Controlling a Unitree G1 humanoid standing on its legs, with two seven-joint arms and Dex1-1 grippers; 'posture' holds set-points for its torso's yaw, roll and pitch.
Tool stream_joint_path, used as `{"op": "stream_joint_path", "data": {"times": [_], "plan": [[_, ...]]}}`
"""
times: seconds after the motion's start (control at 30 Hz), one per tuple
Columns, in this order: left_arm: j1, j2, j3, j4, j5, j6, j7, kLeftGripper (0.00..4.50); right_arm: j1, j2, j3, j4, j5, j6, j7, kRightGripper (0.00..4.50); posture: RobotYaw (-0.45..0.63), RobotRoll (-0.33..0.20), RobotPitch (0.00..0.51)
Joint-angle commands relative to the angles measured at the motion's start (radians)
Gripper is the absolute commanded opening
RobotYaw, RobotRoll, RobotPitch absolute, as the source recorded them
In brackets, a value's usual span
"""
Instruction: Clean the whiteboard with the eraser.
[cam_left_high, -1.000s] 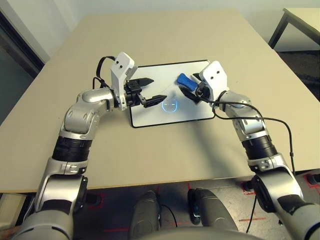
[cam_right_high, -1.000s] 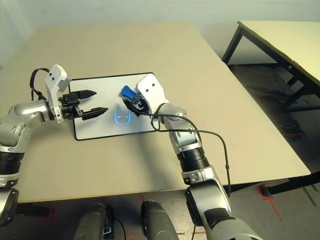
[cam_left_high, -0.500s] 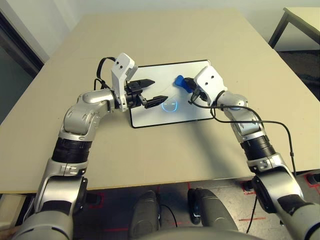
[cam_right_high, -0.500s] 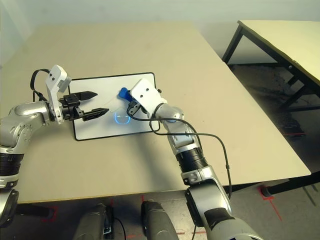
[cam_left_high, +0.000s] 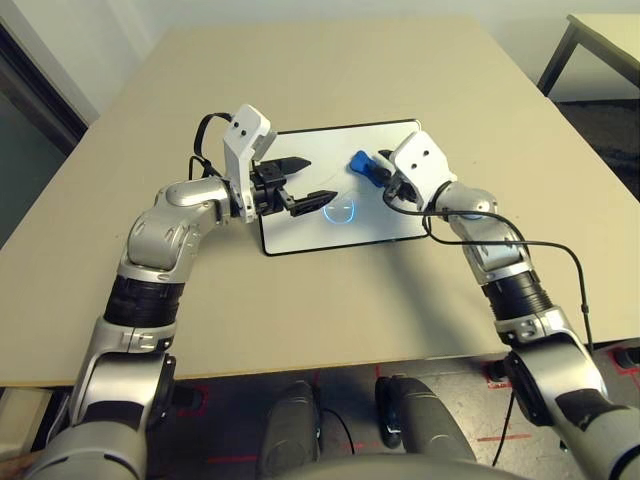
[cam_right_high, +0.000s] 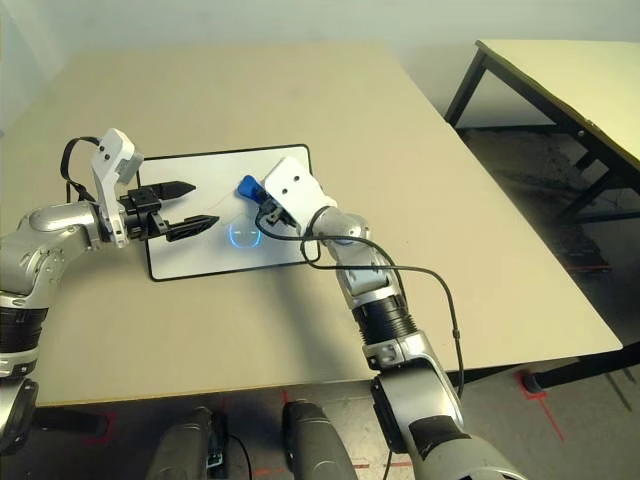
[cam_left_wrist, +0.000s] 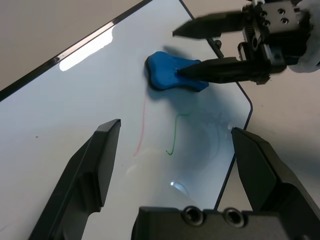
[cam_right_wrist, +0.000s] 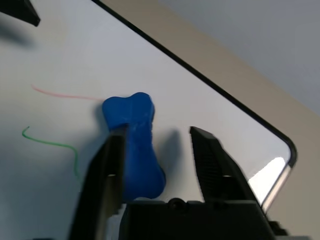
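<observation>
I see a broad matte beige table (cam_left_high: 330, 80) carrying the flat glossy white whiteboard with thin black frame and rounded corners (cam_left_high: 300, 225), glare streaks on its surface. From the head views it reads almost clean apart from a bluish ring mark (cam_left_high: 341, 211) near centre. The wrist views add what the head misses: a thin pink line (cam_left_wrist: 141, 127) and a green squiggle (cam_left_wrist: 175, 132) drawn on the board.

The small bright blue eraser, smooth, oblong with a pinched waist like a bone (cam_right_wrist: 134, 145), lies flat on the board at about 1 o'clock from the ring.

My right gripper (cam_right_wrist: 157, 160) has its black fingers spread; one finger touches the eraser's side, the other stands clear of it, so nothing is gripped. In the left wrist view, one fingertip (cam_left_wrist: 200, 70) presses on the eraser's end.

My left gripper (cam_left_high: 305, 180) hangs wide open and empty above the board, at about 10 o'clock from the ring.
</observation>
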Motion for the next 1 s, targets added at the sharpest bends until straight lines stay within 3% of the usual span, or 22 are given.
{"op": "stream_joint_path", "data": {"times": [0.03,0.1,0.7,0.8,1.0], "plan": [[0.013,0.003,-0.003,-0.010,-0.002,0.006,0.000,4.50,0.018,-0.003,0.000,-0.070,0.012,0.070,0.008,3.85,-0.03,0.000,0.139],[0.012,0.002,-0.005,-0.006,0.000,0.002,-0.001,4.50,0.026,-0.001,0.010,-0.098,0.011,0.101,0.010,4.46,-0.03,0.000,0.138],[0.030,-0.009,-0.001,-0.025,-0.013,0.018,0.004,4.50,-0.015,-0.015,0.109,-0.152,-0.113,0.252,-0.022,4.46,-0.02,0.000,0.137],[0.037,-0.011,0.001,-0.035,-0.019,0.028,0.004,4.50,-0.017,-0.015,0.115,-0.154,-0.126,0.239,-0.022,3.88,-0.02,0.000,0.139],[0.043,-0.010,0.001,-0.044,-0.029,0.038,0.010,4.50,-0.004,-0.031,0.145,-0.172,-0.158,0.198,-0.018,1.92,-0.02,0.000,0.142]]}}
